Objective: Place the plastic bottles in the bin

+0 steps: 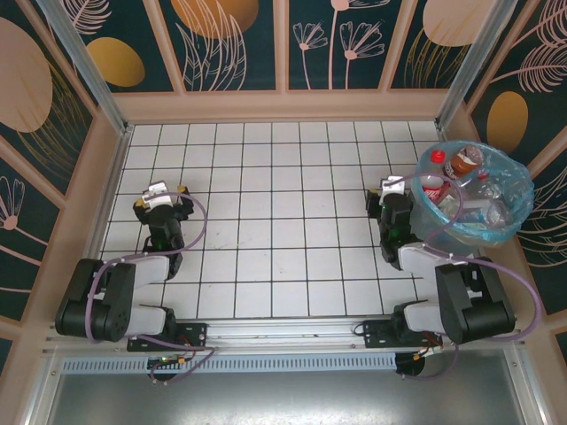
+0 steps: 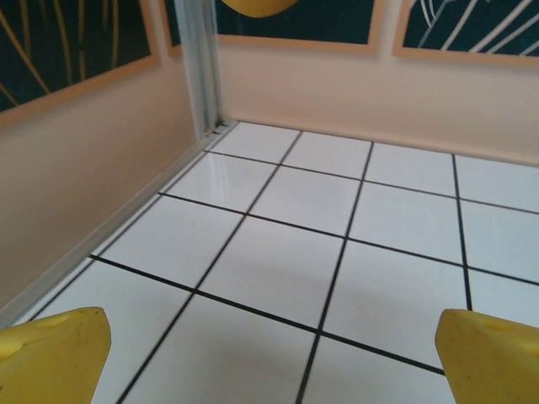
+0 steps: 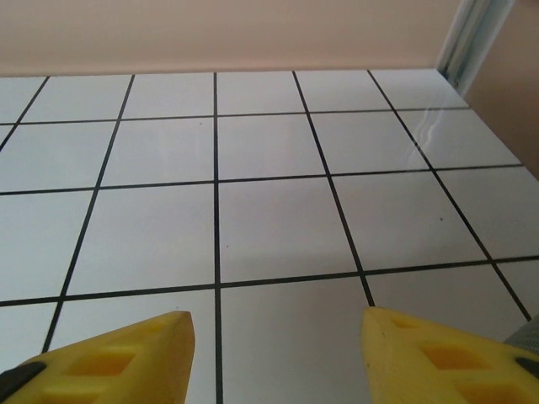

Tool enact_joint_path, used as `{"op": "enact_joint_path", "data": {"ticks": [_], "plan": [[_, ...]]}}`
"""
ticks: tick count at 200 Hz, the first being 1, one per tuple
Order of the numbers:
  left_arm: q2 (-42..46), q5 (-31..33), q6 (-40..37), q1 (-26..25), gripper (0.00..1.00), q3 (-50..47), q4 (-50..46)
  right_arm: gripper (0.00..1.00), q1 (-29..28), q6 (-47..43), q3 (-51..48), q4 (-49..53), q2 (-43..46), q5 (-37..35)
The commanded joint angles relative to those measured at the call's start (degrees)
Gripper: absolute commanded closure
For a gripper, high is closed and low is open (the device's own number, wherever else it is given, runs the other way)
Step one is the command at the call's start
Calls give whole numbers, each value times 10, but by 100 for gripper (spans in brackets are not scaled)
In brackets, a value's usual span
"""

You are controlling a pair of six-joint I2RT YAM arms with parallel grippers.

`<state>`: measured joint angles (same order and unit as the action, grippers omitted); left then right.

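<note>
Yellow-tipped left gripper [image 2: 269, 362] and right gripper [image 3: 274, 358] — jaws spread, holding nothing. Small red-capped plastic bottles [image 1: 461, 164] heaped in round grey blue-lined bin [image 1: 524, 199]; white tiled counter [image 1: 283, 195] bare — task looks done.

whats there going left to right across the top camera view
left end effector, open → right end effector, open → round grey plastic bin with a translucent light-blue liner, small plastic bottles inside it

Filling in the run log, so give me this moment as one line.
left fingers: open, holding nothing | right fingers: open, holding nothing | plastic bottles: several in bin | bin: table's right edge, beside right arm
</note>
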<state>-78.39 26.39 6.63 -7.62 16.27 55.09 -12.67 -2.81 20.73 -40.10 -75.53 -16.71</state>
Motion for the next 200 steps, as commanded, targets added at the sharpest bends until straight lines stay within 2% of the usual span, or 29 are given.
{"op": "enact_joint_path", "data": {"ticks": [1, 12, 39, 59, 82, 101, 137, 170, 200], "plan": [[-11, -48, -27, 10, 1, -3, 62, 42, 16, -23, -37, -170, -39, 17], [-13, -69, -37, 17, 1, -16, 94, 41, 23, -25, -48, -216, -61, 35], [-51, -119, -11, 56, 1, -62, 217, 38, 42, -32, -40, -209, -69, 64], [-68, -128, -3, 67, 1, -54, 215, 35, 72, -30, -72, -288, -78, 102], [-87, -118, 1, 67, 1, -48, 218, 32, 132, 22, -117, -400, -109, 156], [-87, -118, 0, 67, 1, -45, 212, 32, 137, 25, -132, -467, -148, 179], [-88, -116, 0, 67, 1, -42, 207, 24, 139, 29, -110, -412, -141, 170], [-87, -116, 0, 67, 1, -42, 207, 1, 139, 61, -103, -394, -140, 86], [-87, -117, 0, 67, 1, -42, 207, 1, 138, 61, -102, -395, -140, 84]]}}
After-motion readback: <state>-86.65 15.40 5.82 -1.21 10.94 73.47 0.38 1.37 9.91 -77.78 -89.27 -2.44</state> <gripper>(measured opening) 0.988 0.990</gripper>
